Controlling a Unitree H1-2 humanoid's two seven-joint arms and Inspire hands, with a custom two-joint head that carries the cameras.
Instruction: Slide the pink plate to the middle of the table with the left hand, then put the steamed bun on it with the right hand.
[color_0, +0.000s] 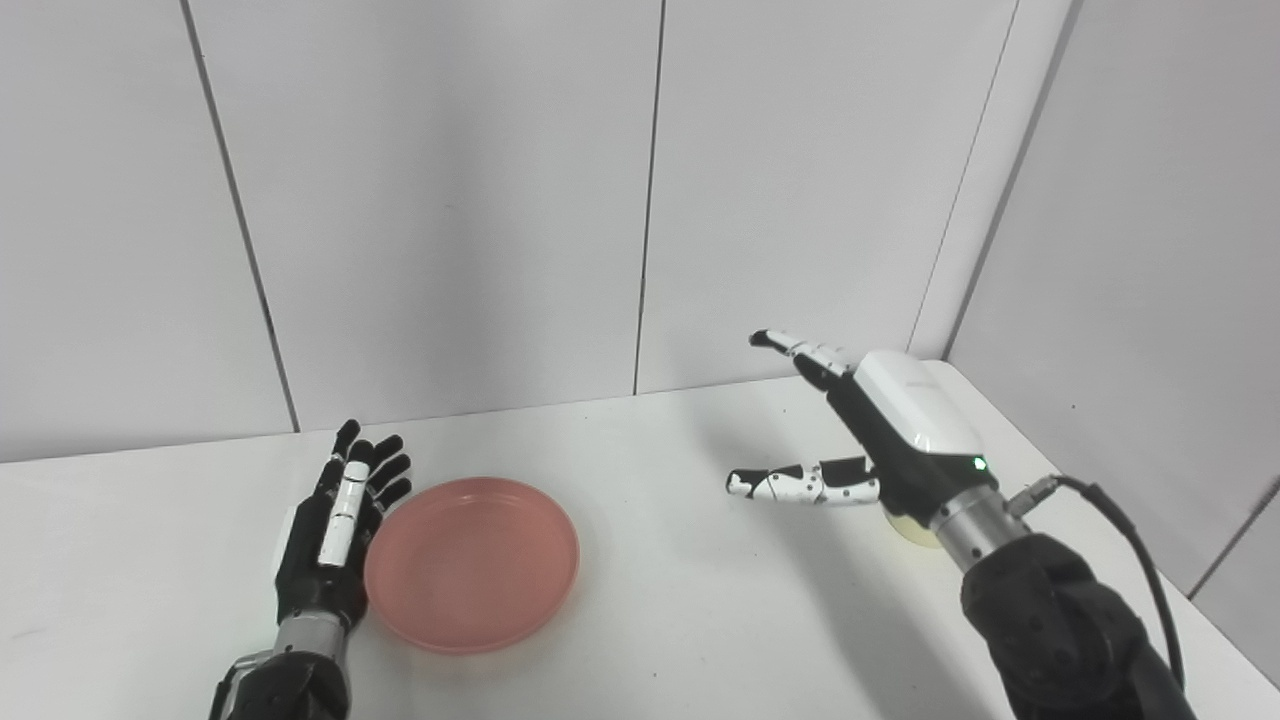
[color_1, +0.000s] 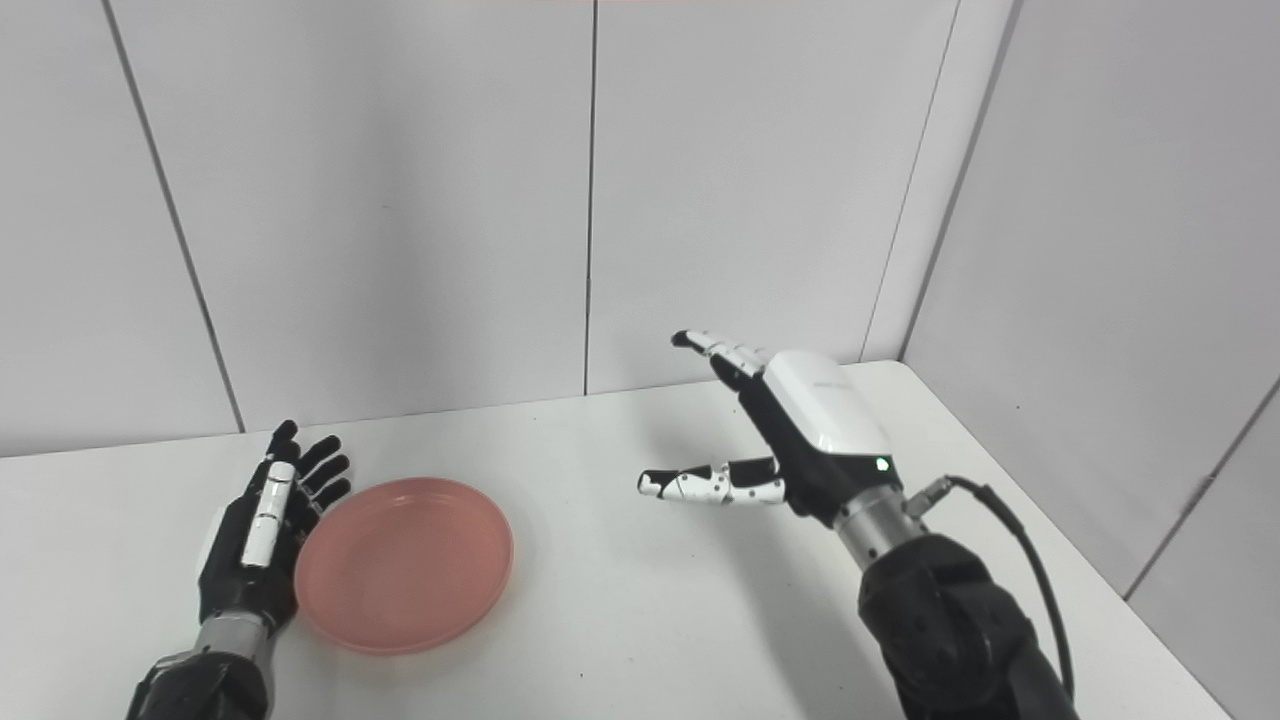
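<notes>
We see a shallow round pink plastic plate (color_0: 471, 562) lying flat on the white table (color_0: 660, 600), left of the table's middle; our left hand (color_0: 336, 525) stands edge-on against the plate's left rim, touching or just beside it, its black fingers (color_0: 385, 470) straight and apart, grasping nothing; our right hand (color_0: 860, 440), with its white back shell, hangs above the table well to the right of the plate, released, thumb (color_0: 800, 484) and fingers spread wide and pointing back toward the plate; of the pale yellowish steamed bun (color_0: 912, 530) we see only a sliver in the left eye view, on the table far right of the plate, under our right wrist; nothing lies on the plate.
</notes>
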